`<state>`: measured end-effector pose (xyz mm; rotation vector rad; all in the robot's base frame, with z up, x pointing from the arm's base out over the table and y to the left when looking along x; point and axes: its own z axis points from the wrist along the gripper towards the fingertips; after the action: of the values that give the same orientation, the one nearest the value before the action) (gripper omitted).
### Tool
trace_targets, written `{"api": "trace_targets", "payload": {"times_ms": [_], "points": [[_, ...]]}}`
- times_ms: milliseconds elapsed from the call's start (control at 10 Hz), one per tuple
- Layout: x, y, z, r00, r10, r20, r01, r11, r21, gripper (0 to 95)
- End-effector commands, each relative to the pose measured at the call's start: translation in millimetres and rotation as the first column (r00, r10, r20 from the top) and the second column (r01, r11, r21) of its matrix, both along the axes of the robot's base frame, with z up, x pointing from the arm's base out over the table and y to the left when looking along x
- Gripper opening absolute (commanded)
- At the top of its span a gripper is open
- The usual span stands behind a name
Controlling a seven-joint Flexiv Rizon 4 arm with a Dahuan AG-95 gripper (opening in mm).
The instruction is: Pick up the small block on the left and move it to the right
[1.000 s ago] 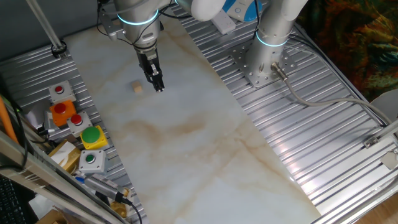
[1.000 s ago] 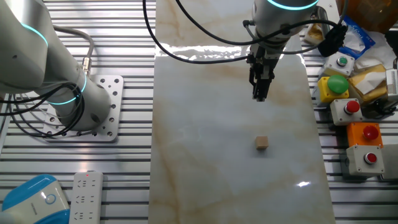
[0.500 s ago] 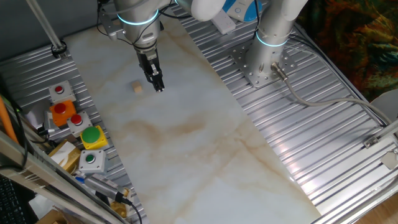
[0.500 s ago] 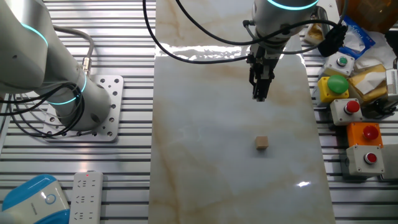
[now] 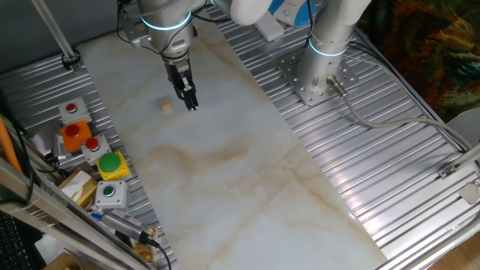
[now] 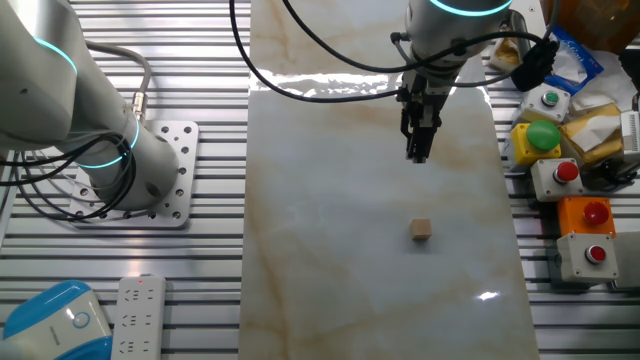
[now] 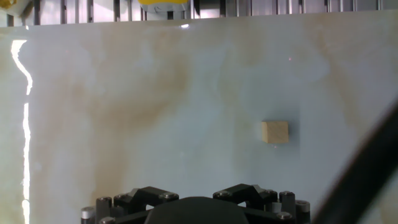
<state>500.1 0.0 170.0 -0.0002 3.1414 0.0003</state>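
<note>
a white marble-patterned tabletop (image 5: 225,165) with faint tan veins fills the middle of the scene, flanked by ribbed metal panels (image 5: 375,150). a silver robot arm with a glowing blue ring (image 5: 166,19) reaches down over the far part of the marble, ending in a slim black two-finger gripper (image 5: 191,105) that points down at the surface. in both fixed views the fingers look pressed close together with nothing between them; the hand view shows only the dark base of the gripper at the bottom edge, not the fingertips. whether the tips touch the marble or hover just above it cannot be told.

the small light tan wooden cube (image 5: 166,106) sits flat on the marble, on its own, touching nothing. in one fixed view it lies just beside the gripper, to the left of it in the picture. in the other fixed view the cube (image 6: 421,230) lies nearer the camera than the gripper (image 6: 416,155), with bare marble between them. in the hand view the cube (image 7: 274,132) sits right of centre, square-on, casting a soft shadow.

off the marble, on the ribbed metal, stands a row of push-button boxes: red buttons (image 5: 91,144), a large green button on a yellow box (image 5: 112,163), and a red button on an orange box (image 6: 594,213). a second silver robot arm's base (image 5: 319,79) is bolted to a metal plate on the opposite side. a white power strip (image 6: 138,315) lies near it.
</note>
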Motion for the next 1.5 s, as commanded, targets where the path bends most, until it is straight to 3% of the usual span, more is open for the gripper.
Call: {"api": "trace_targets", "payload": {"times_ms": [100,200,300,700,1200,1500], "points": [[-0.1,-0.1,-0.1,0.985,-0.141,-0.096,0.138,0.990,-0.032,38.0],[-0.3,-0.8,0.3,0.982,-0.155,-0.106,0.157,0.987,0.018,38.0],[-0.5,-1.4,0.6,0.981,-0.161,-0.108,0.165,0.986,0.032,38.0],[-0.7,-4.6,-0.5,0.987,-0.130,-0.091,0.129,0.992,-0.010,38.0],[-1.9,-13.2,-2.0,0.989,-0.119,-0.089,0.119,0.993,-0.003,38.0],[-4.5,-30.3,-8.1,0.994,-0.078,-0.075,0.078,0.997,0.006,38.0]]}}
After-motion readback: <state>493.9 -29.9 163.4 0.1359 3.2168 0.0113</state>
